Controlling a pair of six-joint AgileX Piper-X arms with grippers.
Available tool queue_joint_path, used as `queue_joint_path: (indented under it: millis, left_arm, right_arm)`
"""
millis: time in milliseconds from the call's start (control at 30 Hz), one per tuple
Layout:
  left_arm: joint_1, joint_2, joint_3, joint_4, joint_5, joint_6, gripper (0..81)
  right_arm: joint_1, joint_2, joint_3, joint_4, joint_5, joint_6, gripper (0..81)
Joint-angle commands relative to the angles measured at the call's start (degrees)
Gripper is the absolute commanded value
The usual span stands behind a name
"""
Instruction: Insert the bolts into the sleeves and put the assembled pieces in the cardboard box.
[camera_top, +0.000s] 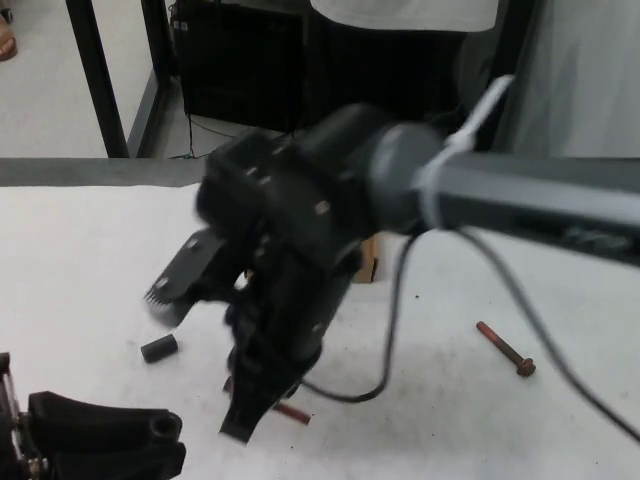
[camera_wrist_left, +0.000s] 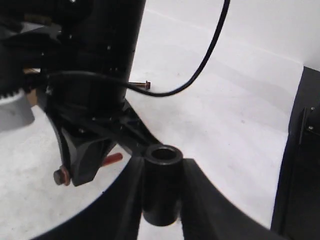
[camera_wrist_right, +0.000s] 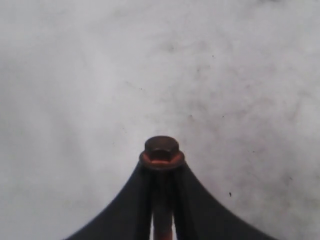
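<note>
Hold the stiff, light, likely slippery bolt by its shank below the head, as your right gripper does; your left gripper clamps the sleeve.

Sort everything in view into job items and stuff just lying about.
Job: gripped sleeve in the left end effector; gripped bolt in the right end effector; loose sleeve; loose bolt; cardboard box, mostly hidden behind the arm.
Lying about: black cable; dark equipment beyond the bench.
</note>
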Motion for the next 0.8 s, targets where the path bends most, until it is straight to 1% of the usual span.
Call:
queue_joint_path:
  millis: [0, 100, 200, 333, 567, 767]
  left_arm:
    - [-0.2, 0.1, -0.1, -1.1, 0.9, 8.2, 0.8]
    - [-0.2, 1.5, -0.1, -2.0, 0.9, 12.8, 0.8]
    - [-0.2, 4.0, 0.1, -4.7, 0.9, 13.1, 0.8]
    - [-0.4, 8.6, 1.5, -12.1, 0.9, 13.0, 0.8]
    - [-3.9, 17.5, 1.7, -18.7, 0.9, 12.6, 0.8]
    - [-7.9, 24.9, 1.7, -28.7, 0.9, 6.3, 0.8]
  right_arm:
    - [-1.8, -5.6, 4.2, -4.3, -2.4, 3.2, 0.3]
    - [-2.7, -10.7, 9.1, -9.6, -2.4, 4.9, 0.3]
    - [-2.8, -15.6, 13.5, -15.0, -2.4, 6.4, 0.3]
    - [-2.8, -21.6, 19.4, -22.5, -2.7, 9.1, 0.3]
    - [-2.8, -31.4, 30.3, -38.2, -2.7, 16.4, 0.3]
    - [-2.8, -37.6, 38.5, -51.2, -2.7, 21.9, 0.3]
